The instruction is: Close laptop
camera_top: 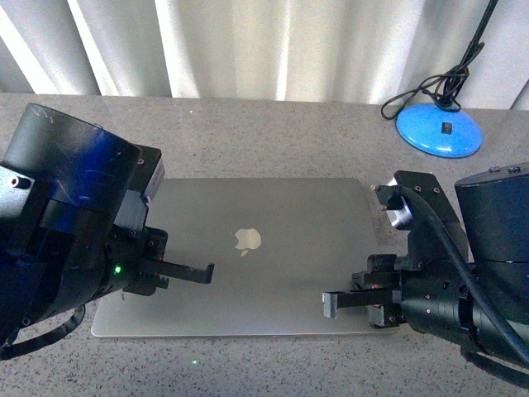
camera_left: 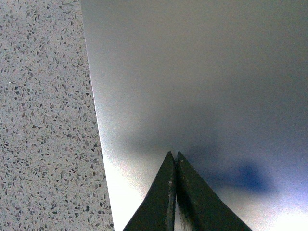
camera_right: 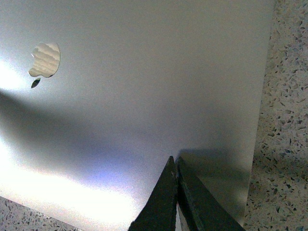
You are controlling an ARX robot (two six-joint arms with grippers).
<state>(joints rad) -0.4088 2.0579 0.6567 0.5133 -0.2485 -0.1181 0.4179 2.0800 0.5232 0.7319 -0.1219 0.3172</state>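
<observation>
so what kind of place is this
Likely an office or lab desk: a closed laptop lies on a speckled table, a blue lamp base with a cable stands at the far right, and pale curtains hang behind.

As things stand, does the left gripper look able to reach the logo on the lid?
Probably yes. The left gripper, shut, hangs over the closed laptop, and only bare lid lies between it and the logo.

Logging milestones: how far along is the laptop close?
Done: the laptop lies flat, lid down, logo up. In hand: nothing; left gripper and right gripper are both shut, empty, over the lid. Left: probably just pulling the arms clear.
</observation>
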